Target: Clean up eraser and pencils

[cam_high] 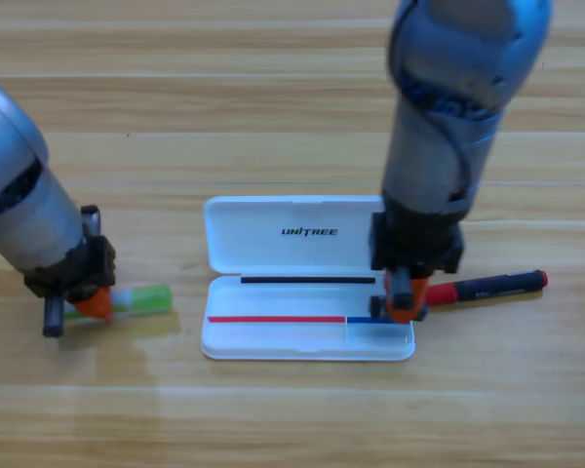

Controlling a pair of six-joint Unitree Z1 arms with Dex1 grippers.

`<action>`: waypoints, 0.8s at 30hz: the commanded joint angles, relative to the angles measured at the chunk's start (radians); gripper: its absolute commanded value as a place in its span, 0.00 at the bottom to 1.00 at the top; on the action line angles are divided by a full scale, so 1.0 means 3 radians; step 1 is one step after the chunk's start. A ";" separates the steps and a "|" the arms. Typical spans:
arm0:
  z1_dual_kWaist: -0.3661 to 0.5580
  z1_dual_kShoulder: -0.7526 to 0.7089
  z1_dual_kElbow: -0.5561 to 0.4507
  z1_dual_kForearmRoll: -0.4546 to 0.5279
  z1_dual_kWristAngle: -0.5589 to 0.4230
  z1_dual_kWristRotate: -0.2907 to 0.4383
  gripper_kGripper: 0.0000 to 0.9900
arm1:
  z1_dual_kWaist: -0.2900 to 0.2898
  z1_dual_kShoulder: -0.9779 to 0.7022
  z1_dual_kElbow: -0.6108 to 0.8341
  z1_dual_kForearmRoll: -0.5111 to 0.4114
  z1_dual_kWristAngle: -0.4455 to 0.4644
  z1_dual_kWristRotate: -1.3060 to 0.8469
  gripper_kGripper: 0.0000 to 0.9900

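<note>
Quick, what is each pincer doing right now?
Left pincer: at the green pencil; grip cannot be told.
Right pincer: at the white case; cannot be told.

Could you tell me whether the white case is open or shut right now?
Open: the white case lies flat with its lid folded back, showing the tray.

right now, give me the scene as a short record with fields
case: white case open flat on the wooden table
green pencil: green pencil lying left of the case, one end at the left hand
red pencil: red pencil lying right of the case, one end at the right hand
eraser: dark eraser at the right hand, over the case's tray
</note>
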 commanded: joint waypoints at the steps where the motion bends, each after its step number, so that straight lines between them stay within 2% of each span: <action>1: 0.0064 -0.0173 0.0004 0.0123 0.0032 0.0053 0.00 | 0.0105 0.0406 -0.0152 0.0079 -0.0097 -0.0003 0.00; 21: 0.0064 -0.0301 0.0025 0.0220 0.0032 0.0064 0.00 | 0.0105 0.0472 -0.0224 0.0079 -0.0117 0.0068 0.00; 23: 0.0064 -0.0306 0.0019 0.0225 0.0037 0.0064 0.00 | 0.0105 0.0487 -0.0239 0.0079 -0.0122 0.0078 0.09; 24: 0.0064 -0.0306 0.0014 0.0225 0.0037 0.0064 0.00 | 0.0105 0.0492 -0.0249 0.0079 -0.0122 0.0078 0.09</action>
